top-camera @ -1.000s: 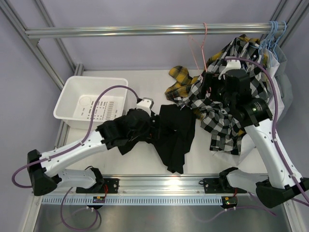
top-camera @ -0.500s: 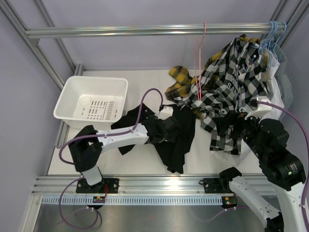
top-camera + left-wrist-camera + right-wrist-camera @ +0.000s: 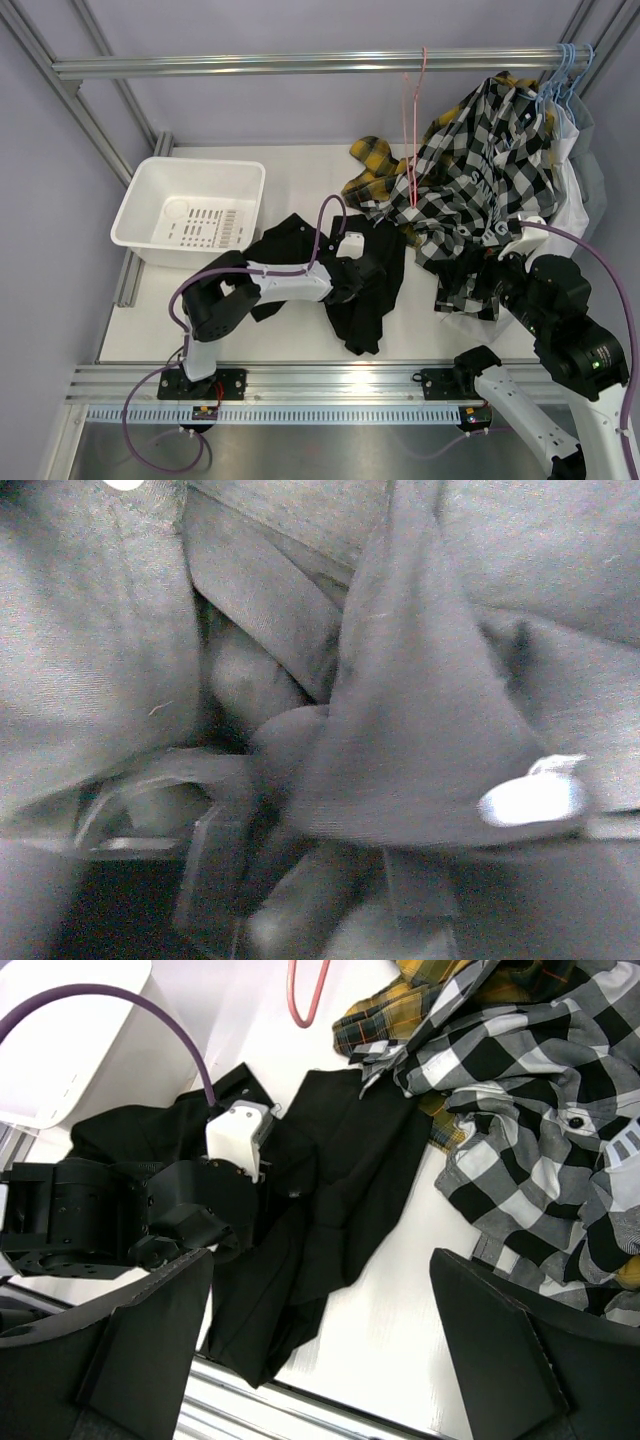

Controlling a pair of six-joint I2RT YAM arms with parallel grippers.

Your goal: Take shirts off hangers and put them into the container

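Left gripper (image 3: 368, 268) is buried in the black shirt (image 3: 365, 312): the wrist view is all dark cloth, with a fold lying between the fingers (image 3: 215, 875), jaws part-closed (can't tell whether they actually pinch it or just sit around it). Right gripper (image 3: 320, 1260) is spread wide with nothing in it, hovering over the table (image 3: 160, 320) beside the heap at right. The black shirt lies flat and crumpled mid-table, off any hanger, just right of the container (image 3: 207, 163), which holds no shirt. The checked shirt (image 3: 480, 170) and yellow plaid shirt (image 3: 372, 155) drape from the right of the rail (image 3: 250, 65), near the pink hanger (image 3: 412, 130). Step in hand, as I judge it: grabbing the black shirt for the tub. Next it needs a firm pinch, a high lift so the sleeves clear the rim, then a carry left and a drop.
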